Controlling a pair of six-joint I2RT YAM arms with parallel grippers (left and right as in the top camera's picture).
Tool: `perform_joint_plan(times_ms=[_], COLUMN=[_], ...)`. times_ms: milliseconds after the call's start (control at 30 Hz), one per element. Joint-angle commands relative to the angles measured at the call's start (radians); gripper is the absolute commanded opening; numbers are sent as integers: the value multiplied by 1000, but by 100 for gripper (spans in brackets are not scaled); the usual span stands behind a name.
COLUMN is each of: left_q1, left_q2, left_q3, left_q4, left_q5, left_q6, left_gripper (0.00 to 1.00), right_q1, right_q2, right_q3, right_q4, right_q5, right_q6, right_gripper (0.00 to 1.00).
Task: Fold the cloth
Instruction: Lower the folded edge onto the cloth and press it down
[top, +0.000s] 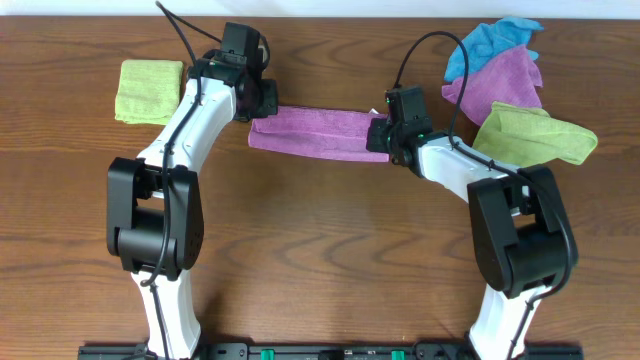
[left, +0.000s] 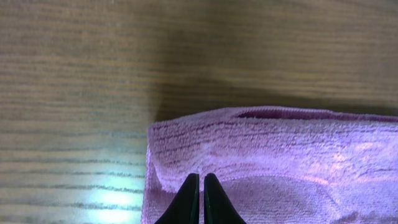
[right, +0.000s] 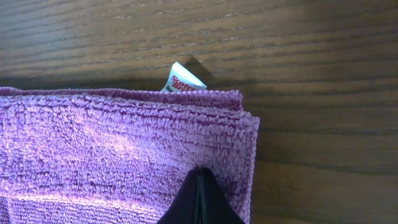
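A purple cloth (top: 315, 132) lies folded into a long narrow strip on the wooden table, between the two arms. My left gripper (top: 262, 112) is at its left end. In the left wrist view the fingers (left: 200, 178) are pressed almost together on the cloth's (left: 280, 155) top layer near its corner. My right gripper (top: 380, 135) is at the strip's right end. In the right wrist view the fingers (right: 200, 171) are shut on the cloth (right: 112, 143) close to its right edge. A white label (right: 181, 79) sticks out from the far edge.
A folded yellow-green cloth (top: 150, 90) lies at the far left behind the left arm. At the far right is a pile of loose cloths: blue (top: 495, 40), purple (top: 500, 82) and green (top: 535, 138).
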Motion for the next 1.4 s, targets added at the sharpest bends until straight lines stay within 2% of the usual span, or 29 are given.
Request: perform_joint_plan(times_ms=[0,433,600,767,1067,1367], left_q1=[2,-3,-3,-3,-3,-3], left_q2=[18,18,18,18,18,18], left_q3=[-23,-234,-308,-342,-342,-342], left_q4=[15,249,277,212,43,-30], left_q5=[-17,-43,-42,-40,-35,-31], left_q6=[-4,-4,-5,-27,-47,-61], left_gripper=[6,6,6,6,6,6], right_q1=[14,18,18,18,18,44], right_q2=[0,0,0,0,0,-1], right_q3=[12,12,12,12,12,12], right_q4=[-3,-6,-10,-24,-180,-280], right_q5=[2,-28,-31,-32,-48,-61], right_q6=[-3,16,16,16,17,23], right_gripper=[2,1,1,2,1,2])
